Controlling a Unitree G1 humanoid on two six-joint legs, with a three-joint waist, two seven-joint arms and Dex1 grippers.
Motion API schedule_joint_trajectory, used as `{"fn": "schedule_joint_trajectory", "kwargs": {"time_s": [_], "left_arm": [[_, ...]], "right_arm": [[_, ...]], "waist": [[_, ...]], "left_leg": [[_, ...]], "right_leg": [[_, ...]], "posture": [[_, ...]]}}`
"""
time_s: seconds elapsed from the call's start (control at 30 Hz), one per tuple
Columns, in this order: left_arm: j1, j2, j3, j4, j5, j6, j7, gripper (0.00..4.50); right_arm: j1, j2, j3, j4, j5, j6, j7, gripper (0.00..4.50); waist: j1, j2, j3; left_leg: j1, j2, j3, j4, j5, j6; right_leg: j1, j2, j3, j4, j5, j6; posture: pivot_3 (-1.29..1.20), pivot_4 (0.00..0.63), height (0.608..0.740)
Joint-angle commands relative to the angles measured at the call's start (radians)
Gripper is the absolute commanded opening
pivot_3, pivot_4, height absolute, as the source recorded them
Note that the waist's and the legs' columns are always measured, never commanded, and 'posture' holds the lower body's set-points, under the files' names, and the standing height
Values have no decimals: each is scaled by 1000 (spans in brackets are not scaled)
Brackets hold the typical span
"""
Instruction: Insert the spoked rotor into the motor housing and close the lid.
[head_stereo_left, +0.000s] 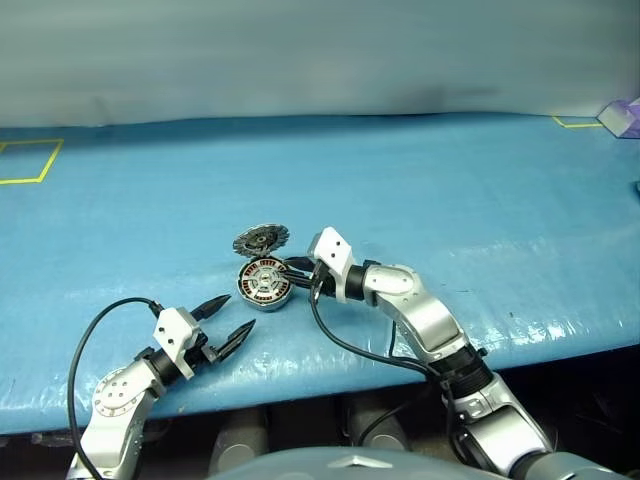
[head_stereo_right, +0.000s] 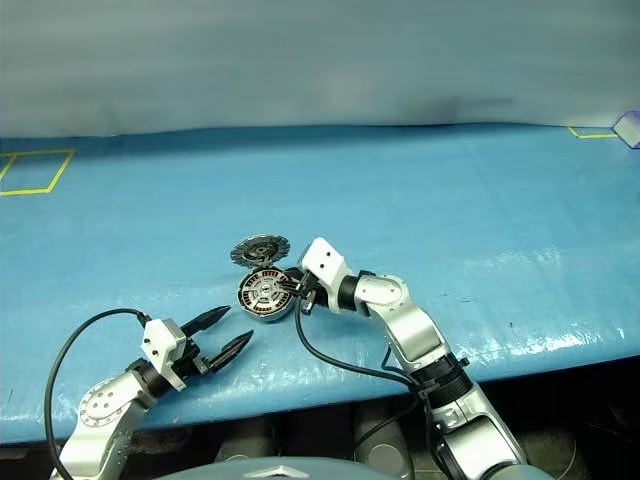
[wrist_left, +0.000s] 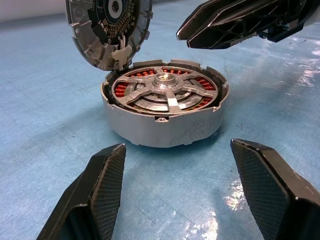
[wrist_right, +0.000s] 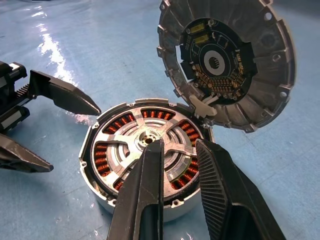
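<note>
Hovering over the motor housing (head_stereo_left: 264, 284), the right gripper (wrist_right: 177, 165) has its two black fingers a little apart, with a narrow gap between them and nothing clamped; their tips sit just above the spoked rotor (wrist_right: 150, 145), and whether they touch it cannot be told. The rotor lies flat inside the housing, its silver spokes over the ring of copper-orange windings. The lid (wrist_right: 227, 62) stands tilted up at the housing's far rim, hinged open, its dark circuit face turned toward the rotor. The left gripper (head_stereo_left: 226, 322) waits near the table's front edge, its fingers spread wide and empty, pointed at the housing but apart from it. The blue table (head_stereo_left: 450, 180) lies bare on all sides of the housing, with broad room behind and to the right.
</note>
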Motion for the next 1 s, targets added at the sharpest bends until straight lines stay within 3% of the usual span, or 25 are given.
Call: {"fn": "schedule_joint_trajectory", "kwargs": {"time_s": [0.03, 0.13, 0.23, 0.43, 0.53, 0.77, 1.0], "left_arm": [[0, -1, 5, -10, 6, -26, 5, 3673], [3, -2, 5, -12, 6, -27, 7, 3673], [0, -3, 4, -9, 7, -30, 9, 3673], [-9, -5, 1, -4, 7, -32, 13, 3673], [-13, -6, -2, -1, -1, -27, 10, 3673], [-18, -17, -7, 11, 10, -50, 28, 3673], [-6, -27, -3, 2, 11, -52, 43, 3673]], "right_arm": [[-33, 11, -61, 13, -12, 15, -70, 684], [-55, 2, -75, 43, -49, 13, -120, 19], [-99, 15, -110, 97, -86, 1, -205, 19], [-220, 31, -122, 228, -109, -55, -219, 19], [-307, 64, -122, 332, -91, -110, -173, 19], [-489, 199, -169, 555, 82, -144, 119, 19], [-502, 213, -96, 606, 46, -146, 267, 19]], "waist": [[0, 0, 0], [0, 0, 0], [-1, 0, 0], [-4, 0, 0], [-6, 0, 0], [-8, 1, 1], [-5, 2, 1]], "left_leg": [[0, 0, 0, 0, 0, 0], [0, 0, 0, 0, 0, 0], [0, 0, 0, 0, 0, 0], [0, 0, 0, 0, 0, 0], [0, 0, 0, 0, 0, 0], [0, 2, 0, -1, 0, 0], [0, 2, 0, -1, 0, 0]], "right_leg": [[0, 0, 0, 0, 0, 0], [0, 0, 0, 0, 0, 0], [0, 0, 0, 0, 0, 0], [0, 0, 0, 0, 0, 0], [0, 1, 0, 0, 0, 0], [0, 4, 1, 0, 1, 0], [0, 4, 1, 0, 1, 0]], "posture": [[0, 150, 740], [0, 150, 740], [0, 150, 740], [0, 150, 740], [0, 150, 740], [0, 150, 740], [0, 150, 740]]}}
